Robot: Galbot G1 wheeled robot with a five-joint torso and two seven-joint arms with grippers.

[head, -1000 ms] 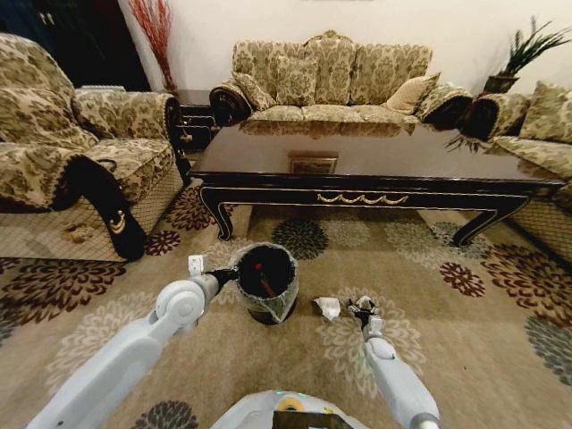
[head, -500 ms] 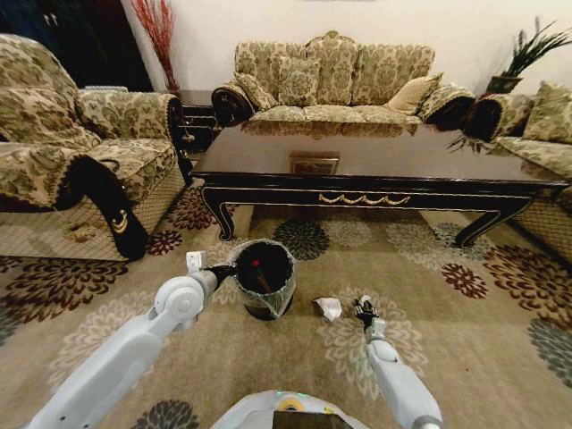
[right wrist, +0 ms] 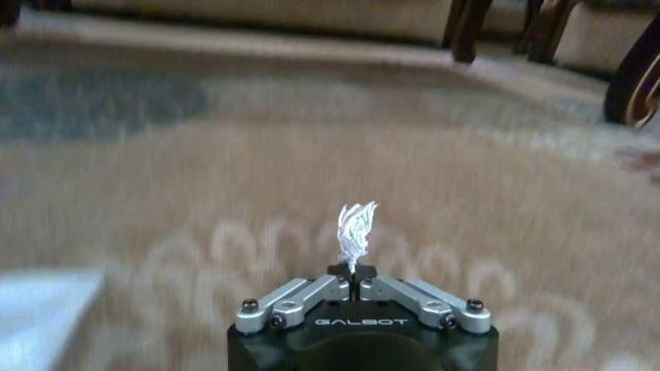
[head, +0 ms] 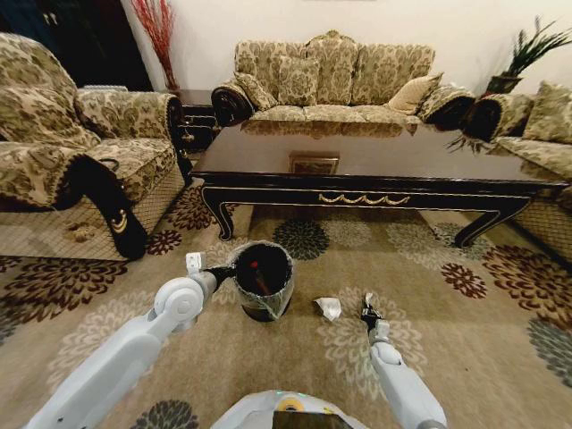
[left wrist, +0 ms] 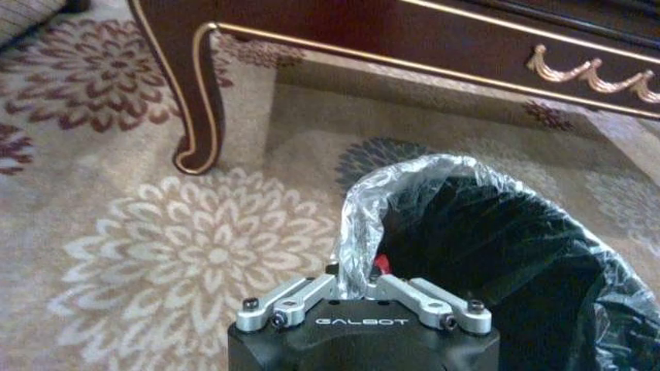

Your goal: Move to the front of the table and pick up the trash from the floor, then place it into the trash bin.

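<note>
Holding: my right claw [right wrist: 354,287] is pinched tight on a small white scrap [right wrist: 355,228], low over the floor [head: 465,357], so I can carry it.
Gripping: my left claw [left wrist: 354,287] is closed on the trash bin [head: 262,279] liner rim, keeping the bin tipped and steady.
Paper: a crumpled white paper [head: 328,307] lies between bin and right claw.
Table: the long dark coffee table stands just behind.

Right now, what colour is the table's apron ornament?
Gold, on the dark brown table; left wrist view shows it best.
</note>
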